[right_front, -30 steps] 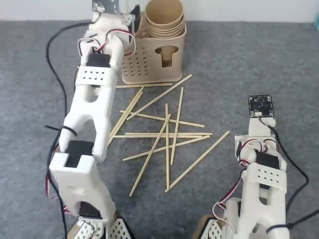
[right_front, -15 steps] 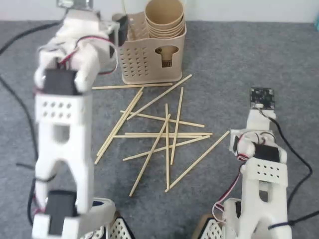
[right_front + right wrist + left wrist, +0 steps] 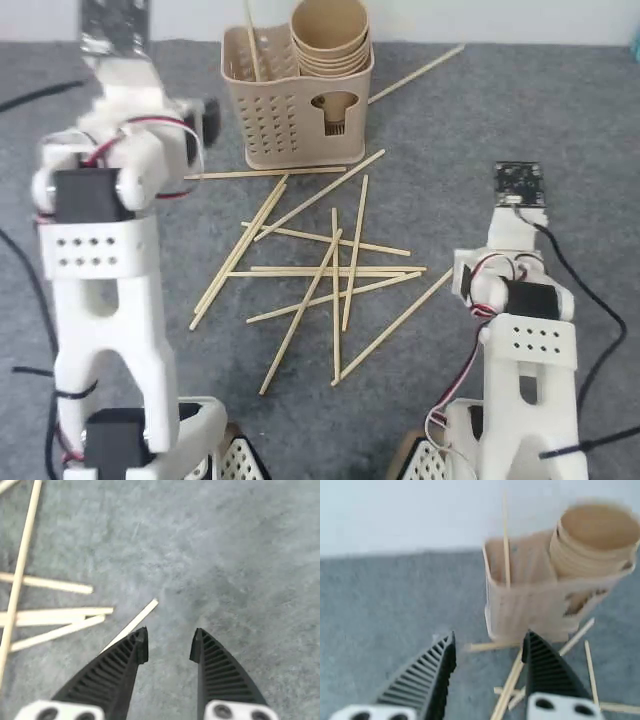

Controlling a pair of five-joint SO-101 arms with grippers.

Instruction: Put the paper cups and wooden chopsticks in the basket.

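Since a second ago the left arm has pulled back from the basket [image 3: 300, 130], leaving one chopstick [image 3: 252, 45] standing upright in its left compartment, beside the stacked paper cups [image 3: 330, 35] that fill the right one. The left gripper [image 3: 490, 637] now hangs in front of the basket with its jaws part open and nothing between them. Another stick [image 3: 415, 73], not there earlier, lies on the grey carpet [image 3: 500, 120] behind the basket's right corner. The right arm has edged towards the pile; the right gripper [image 3: 170, 632] is parted moderately and holds nothing, low over the carpet by the tip of a chopstick end [image 3: 140, 615], perhaps touching it. The remaining chopsticks [image 3: 330, 270] lie crossed between the arms. A white wall [image 3: 450, 20] runs just behind the basket
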